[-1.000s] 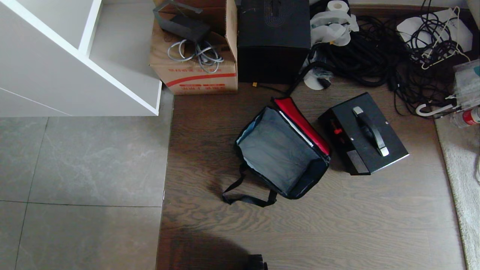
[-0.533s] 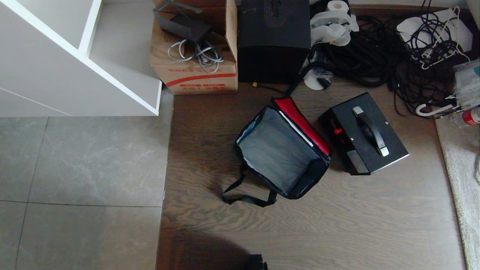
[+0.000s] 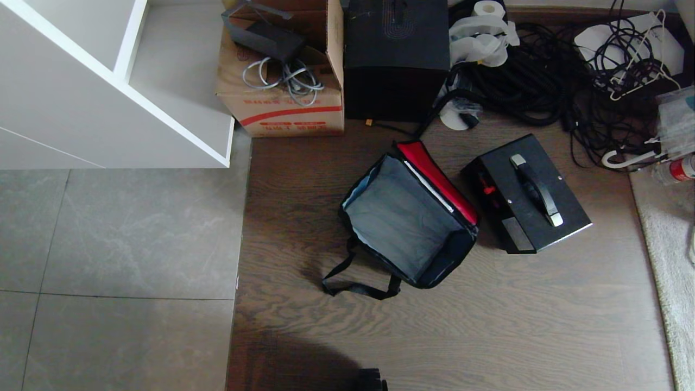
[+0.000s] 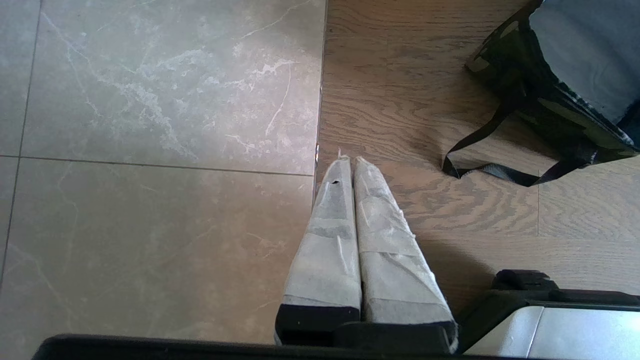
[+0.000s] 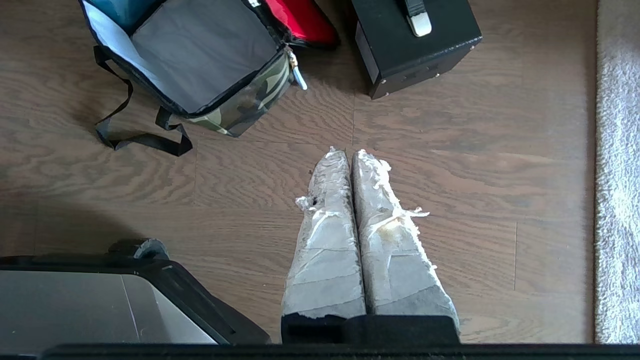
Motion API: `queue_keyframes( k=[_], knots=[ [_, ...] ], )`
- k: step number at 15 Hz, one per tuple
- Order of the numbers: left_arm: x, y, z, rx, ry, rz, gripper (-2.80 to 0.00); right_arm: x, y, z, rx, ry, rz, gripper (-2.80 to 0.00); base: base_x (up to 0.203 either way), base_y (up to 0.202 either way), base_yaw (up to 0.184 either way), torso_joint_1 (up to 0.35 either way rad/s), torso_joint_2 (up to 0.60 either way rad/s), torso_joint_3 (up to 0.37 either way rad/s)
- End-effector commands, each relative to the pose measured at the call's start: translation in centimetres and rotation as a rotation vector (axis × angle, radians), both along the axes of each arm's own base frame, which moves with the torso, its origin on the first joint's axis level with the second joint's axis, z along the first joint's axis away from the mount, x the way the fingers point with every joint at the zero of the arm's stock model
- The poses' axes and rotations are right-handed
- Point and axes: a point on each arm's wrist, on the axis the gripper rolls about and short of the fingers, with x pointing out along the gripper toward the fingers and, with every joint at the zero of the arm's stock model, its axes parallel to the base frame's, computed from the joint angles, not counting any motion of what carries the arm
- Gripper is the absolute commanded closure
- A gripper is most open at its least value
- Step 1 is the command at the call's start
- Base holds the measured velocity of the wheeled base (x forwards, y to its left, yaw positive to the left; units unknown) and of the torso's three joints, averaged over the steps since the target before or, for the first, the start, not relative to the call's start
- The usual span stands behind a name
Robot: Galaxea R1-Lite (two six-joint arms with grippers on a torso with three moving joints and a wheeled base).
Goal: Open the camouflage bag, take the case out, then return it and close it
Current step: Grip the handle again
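On the floor: one camouflage bag [image 3: 408, 217], open | one case [image 3: 525, 194] beside it

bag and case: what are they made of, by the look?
Camouflage bag: soft woven fabric, matte; its walls sag, with flat webbing straps, a grey lining and a red lid lining. Case: rigid, probably painted metal or hard plastic; flat faces, crisp edges, slight sheen, screws near the corners, and a black bar handle on silver ends.

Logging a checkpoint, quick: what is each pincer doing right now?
Left pincer: closed, holding nothing, above the floor.
Right pincer: closed, holding nothing, above the floor.
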Motion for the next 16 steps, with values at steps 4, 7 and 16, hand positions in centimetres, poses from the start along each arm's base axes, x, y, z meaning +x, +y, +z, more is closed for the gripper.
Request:
queue_keyframes(
  k=[4, 7, 16],
  knots=[
    [0.01, 0.00, 0.00, 0.000, 0.001, 0.000, 0.00, 0.05, 0.00, -0.03, -0.001, 0.007, 0.001, 0.00, 0.000, 0.000, 0.000, 0.000, 0.00, 0.000],
    [0.01, 0.00, 0.00, 0.000, 0.001, 0.000, 0.00, 0.05, 0.00, -0.03, -0.001, 0.007, 0.001, 0.00, 0.000, 0.000, 0.000, 0.000, 0.00, 0.000],
    [0.01, 0.00, 0.00, 0.000, 0.001, 0.000, 0.00, 0.05, 0.00, -0.03, -0.001, 0.007, 0.001, 0.00, 0.000, 0.000, 0.000, 0.000, 0.00, 0.000]
  ],
)
